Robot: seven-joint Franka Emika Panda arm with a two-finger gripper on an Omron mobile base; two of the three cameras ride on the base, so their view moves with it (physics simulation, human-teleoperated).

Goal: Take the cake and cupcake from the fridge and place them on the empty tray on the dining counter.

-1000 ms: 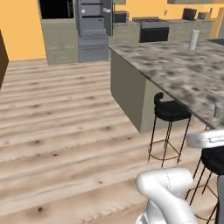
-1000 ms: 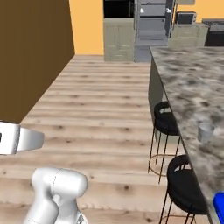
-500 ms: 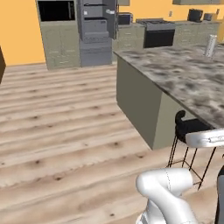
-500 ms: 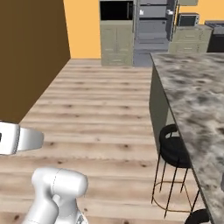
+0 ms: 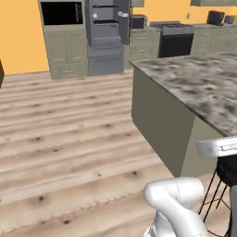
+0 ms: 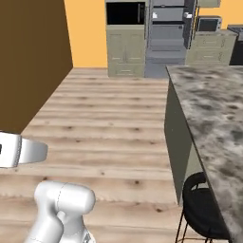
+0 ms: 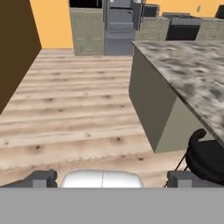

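Fridge: the fridge [image 5: 107,34] stands at the far wall with its door swung open – dark shelves and white door bins show in the left base view; in the right base view it [image 6: 167,33] sits between pale green cabinets.
Cake and cupcake: too far and too small to make out inside the fridge – I cannot tell which shelf they are on.
Dining counter: the grey speckled tabletop [image 5: 203,88] on its grey-green base runs along the right side, near the robot and well apart from the fridge; its far corner shows in the hand view [image 7: 183,70].
Fingers: the two dark tips [image 7: 43,178] rise at the bottom of the hand view, spread as wide as they go, with nothing between them.
Gripper: the gripper [image 7: 112,179] points along the wooden floor [image 5: 69,139] toward the fridge.
Stool: a black stool [image 6: 204,213] stands tucked just beside the tabletop's base.
Oven: a black oven [image 5: 176,44] sits in the far cabinets, right of the fridge.
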